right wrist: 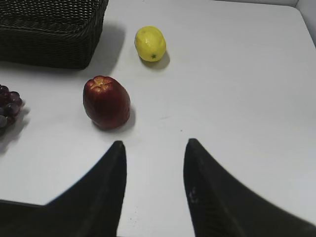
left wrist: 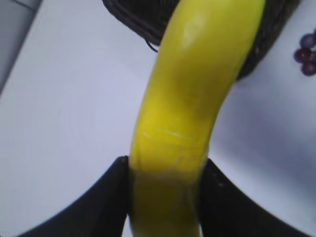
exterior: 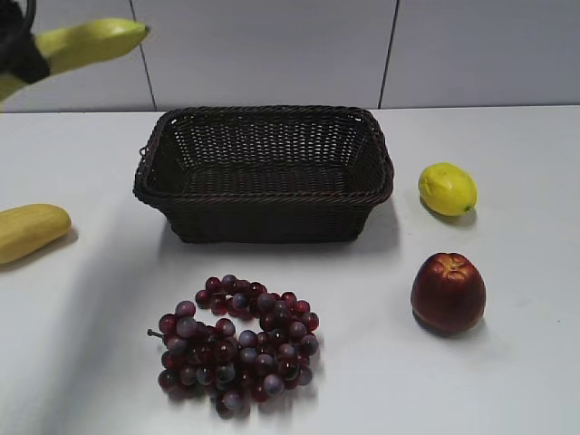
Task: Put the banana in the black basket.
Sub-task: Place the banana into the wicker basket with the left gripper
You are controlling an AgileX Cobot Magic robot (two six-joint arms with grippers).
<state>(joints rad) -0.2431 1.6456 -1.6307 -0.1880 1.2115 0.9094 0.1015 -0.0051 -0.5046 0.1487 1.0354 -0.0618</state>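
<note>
right tool (right wrist: 154, 150) held above the white worktop (right wrist: 237, 98), jaws parted with nothing between. ahead and left, a red apple (right wrist: 106, 102) standing upright; farther off, a lemon (right wrist: 150, 43). black basket (right wrist: 49, 32) at upper left, grapes (right wrist: 9, 106) cut by the left edge.

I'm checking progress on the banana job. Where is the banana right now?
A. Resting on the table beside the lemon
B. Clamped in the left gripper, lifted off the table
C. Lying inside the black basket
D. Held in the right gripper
B: the left gripper is shut on the banana, which hangs in the air up and left of the black basket, whose inside is bare.
</note>
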